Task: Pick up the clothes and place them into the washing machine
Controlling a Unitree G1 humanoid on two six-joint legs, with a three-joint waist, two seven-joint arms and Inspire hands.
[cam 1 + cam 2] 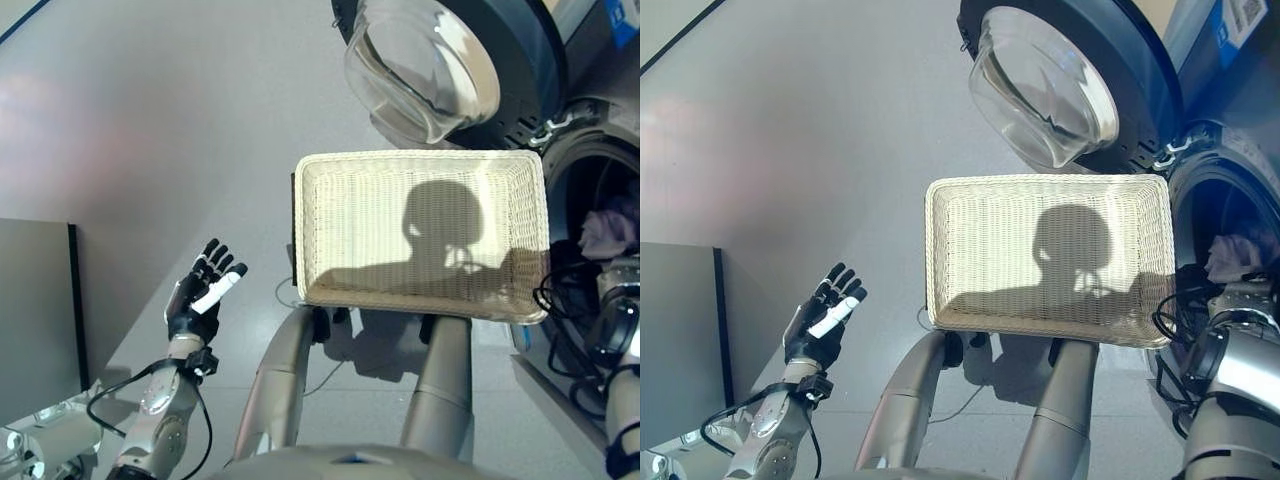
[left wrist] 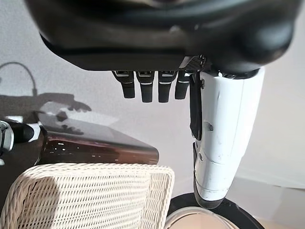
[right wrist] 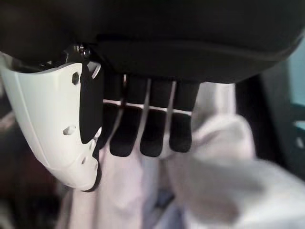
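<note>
Basket (image 1: 420, 170) is pale woven wicker – rough, matt. Washer door (image 1: 1045, 85) past it: clear glossy glass in dark plastic. By the right hand (image 3: 143, 124) – soft pale cloth (image 3: 224, 176).

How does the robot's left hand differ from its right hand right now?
The left hand hangs in open air over the grey floor, far from the machine; the right hand reaches into the dark washing machine drum. The left hand touches nothing; the right hand's fingers hang by pale clothes. The left has relaxed, open fingers; the right's are closed.
</note>
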